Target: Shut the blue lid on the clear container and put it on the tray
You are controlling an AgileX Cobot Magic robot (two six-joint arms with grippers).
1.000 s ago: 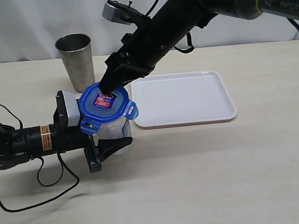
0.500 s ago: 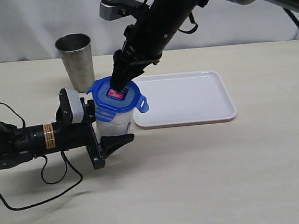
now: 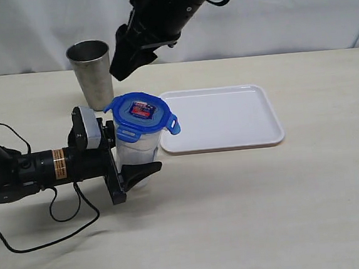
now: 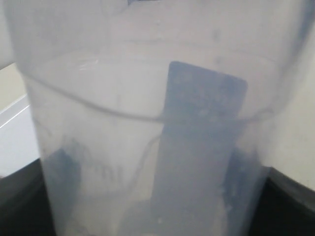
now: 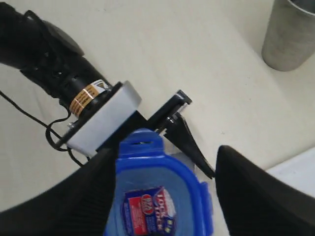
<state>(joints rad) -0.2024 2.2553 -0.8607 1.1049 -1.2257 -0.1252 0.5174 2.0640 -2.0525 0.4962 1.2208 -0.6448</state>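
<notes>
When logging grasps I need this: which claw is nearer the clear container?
Left. The left claw grips the clear container; the right claw hangs above it, apart.

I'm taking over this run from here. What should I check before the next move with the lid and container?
1. The blue lid sits on the clear container: ok.
2. Lid flaps snapped down: not ok, the visible ones flare outward.
3. The left gripper clamps the container: ok.
4. The right gripper is open, above the lid and not touching it: ok.
5. The tray is bare for placing: ok.
</notes>
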